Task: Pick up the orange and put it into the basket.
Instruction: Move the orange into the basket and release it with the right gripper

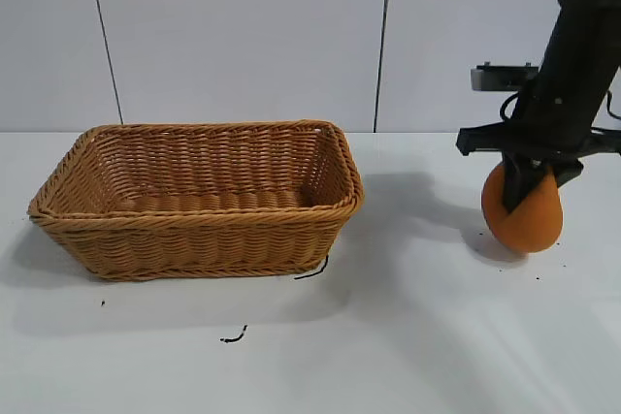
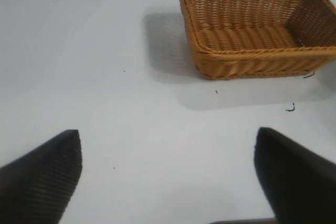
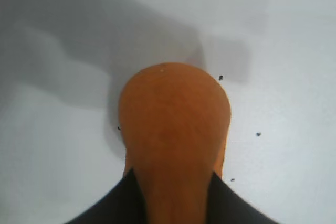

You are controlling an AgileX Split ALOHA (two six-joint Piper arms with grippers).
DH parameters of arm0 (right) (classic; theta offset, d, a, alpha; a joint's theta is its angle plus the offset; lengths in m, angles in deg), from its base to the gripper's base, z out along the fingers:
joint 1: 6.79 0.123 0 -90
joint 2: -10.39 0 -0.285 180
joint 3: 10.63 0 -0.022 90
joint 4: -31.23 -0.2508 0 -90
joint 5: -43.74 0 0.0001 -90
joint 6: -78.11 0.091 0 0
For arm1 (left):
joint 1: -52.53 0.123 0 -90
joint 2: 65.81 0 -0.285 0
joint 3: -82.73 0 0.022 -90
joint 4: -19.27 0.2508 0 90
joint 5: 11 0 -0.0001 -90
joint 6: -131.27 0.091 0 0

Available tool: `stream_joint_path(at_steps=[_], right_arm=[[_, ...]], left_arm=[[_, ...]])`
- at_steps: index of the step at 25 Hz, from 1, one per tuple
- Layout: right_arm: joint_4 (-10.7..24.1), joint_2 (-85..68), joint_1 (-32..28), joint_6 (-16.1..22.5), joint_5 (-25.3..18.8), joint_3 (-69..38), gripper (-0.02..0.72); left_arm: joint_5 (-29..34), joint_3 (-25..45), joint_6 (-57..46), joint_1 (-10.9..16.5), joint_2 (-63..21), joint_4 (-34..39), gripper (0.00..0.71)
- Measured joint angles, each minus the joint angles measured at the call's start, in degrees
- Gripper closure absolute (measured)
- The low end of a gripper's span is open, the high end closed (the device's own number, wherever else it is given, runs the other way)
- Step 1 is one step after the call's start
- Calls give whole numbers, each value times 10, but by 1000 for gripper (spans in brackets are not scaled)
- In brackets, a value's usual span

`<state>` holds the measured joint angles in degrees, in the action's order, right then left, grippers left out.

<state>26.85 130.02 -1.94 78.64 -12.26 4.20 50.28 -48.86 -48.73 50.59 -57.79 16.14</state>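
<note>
The orange is at the right side of the white table, far to the right of the basket. My right gripper comes down from above and is shut on the orange's upper part. In the right wrist view the two dark fingers clamp the narrow neck of the orange, whose round end is at or just above the table. The wicker basket stands empty at the left centre and shows in the left wrist view. My left gripper is open and empty over bare table, outside the exterior view.
Small black scraps lie on the table in front of the basket and at its front right corner. Black specks dot the table around the orange. A white panelled wall stands behind the table.
</note>
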Motion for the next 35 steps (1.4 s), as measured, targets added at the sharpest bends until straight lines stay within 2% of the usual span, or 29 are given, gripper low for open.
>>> stream_joint_path(at_steps=[3, 8, 15, 21, 22, 27, 35], right_arm=[[-9, 0, 0, 0, -20, 53, 606], [-45, 0, 1, 0, -26, 107, 606], [-53, 0, 62, 0, -20, 117, 606], [-54, 0, 134, 0, 9, 117, 606], [-54, 0, 165, 0, 26, 117, 606], [-52, 9, 245, 0, 84, 118, 606], [-35, 99, 311, 0, 157, 119, 606]], left_arm=[[0, 0, 0, 0, 0, 0, 71], [0, 0, 0, 0, 0, 0, 71], [0, 0, 0, 0, 0, 0, 71], [0, 0, 0, 0, 0, 0, 71], [0, 0, 0, 0, 0, 0, 71], [-1, 0, 0, 0, 0, 0, 71], [-1, 0, 0, 0, 0, 0, 71]])
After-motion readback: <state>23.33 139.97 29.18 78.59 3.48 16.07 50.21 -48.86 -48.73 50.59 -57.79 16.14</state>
